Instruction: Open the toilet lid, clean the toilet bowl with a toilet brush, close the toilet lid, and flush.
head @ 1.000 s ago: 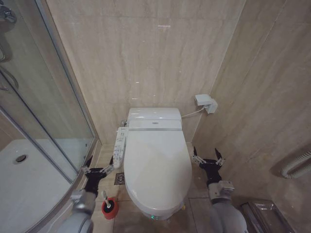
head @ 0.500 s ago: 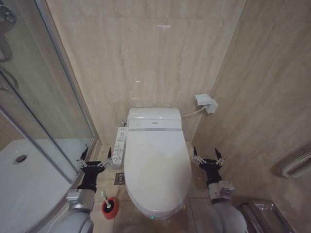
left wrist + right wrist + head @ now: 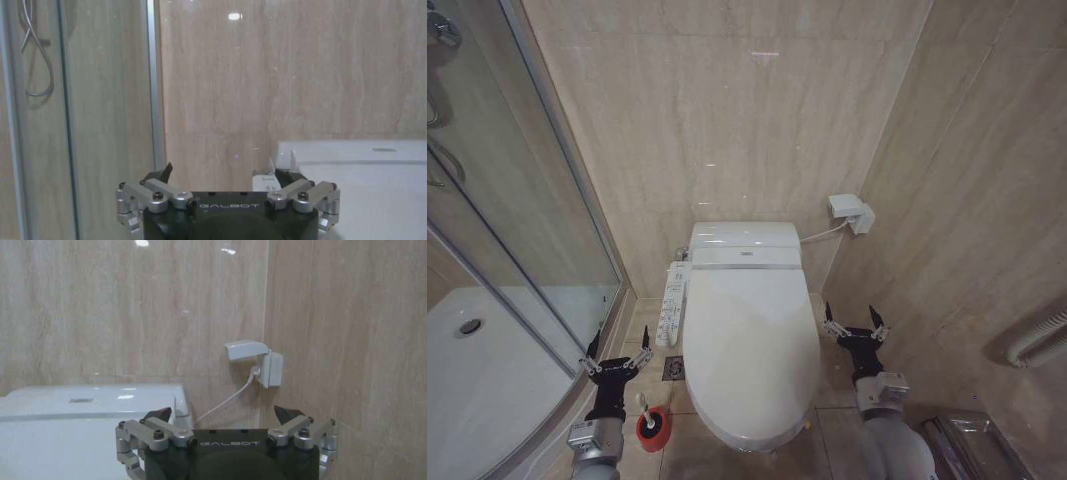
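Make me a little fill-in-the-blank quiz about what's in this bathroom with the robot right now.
1. The toilet lid is ____.
2. The toilet brush stands in a holder coloured ____.
3. The left gripper and the right gripper both have their fingers ____.
4. The brush is on the robot's ____ side of the toilet.

Missing words: closed; red; open; left

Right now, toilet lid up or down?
Down. The toilet lid lies flat over the bowl, its smooth white top facing up; neither gripper touches it.
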Available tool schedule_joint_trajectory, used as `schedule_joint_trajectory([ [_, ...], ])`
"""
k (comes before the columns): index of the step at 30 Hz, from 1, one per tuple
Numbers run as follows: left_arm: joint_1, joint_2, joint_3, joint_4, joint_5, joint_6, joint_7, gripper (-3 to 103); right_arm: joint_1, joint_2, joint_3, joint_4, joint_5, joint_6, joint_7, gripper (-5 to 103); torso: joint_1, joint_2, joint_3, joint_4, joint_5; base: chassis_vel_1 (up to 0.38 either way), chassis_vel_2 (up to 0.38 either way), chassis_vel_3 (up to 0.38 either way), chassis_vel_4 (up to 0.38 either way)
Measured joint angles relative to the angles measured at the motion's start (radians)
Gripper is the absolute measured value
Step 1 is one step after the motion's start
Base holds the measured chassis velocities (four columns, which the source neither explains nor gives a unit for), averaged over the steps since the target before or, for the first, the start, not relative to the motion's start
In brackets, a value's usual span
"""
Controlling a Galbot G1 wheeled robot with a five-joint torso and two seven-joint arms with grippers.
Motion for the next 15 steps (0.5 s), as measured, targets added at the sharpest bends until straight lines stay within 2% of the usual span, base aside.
schedule_joint_trajectory([
  [15,0.010,-0.006,0.001,-0.001,0.023,-0.023,0.025,100,0.000,0.000,0.000,0.000,0.000,0.000,0.000,100,0.000,0.000,0.000,0.0000,0.0000,0.000,0.000,0.000,0.000],
])
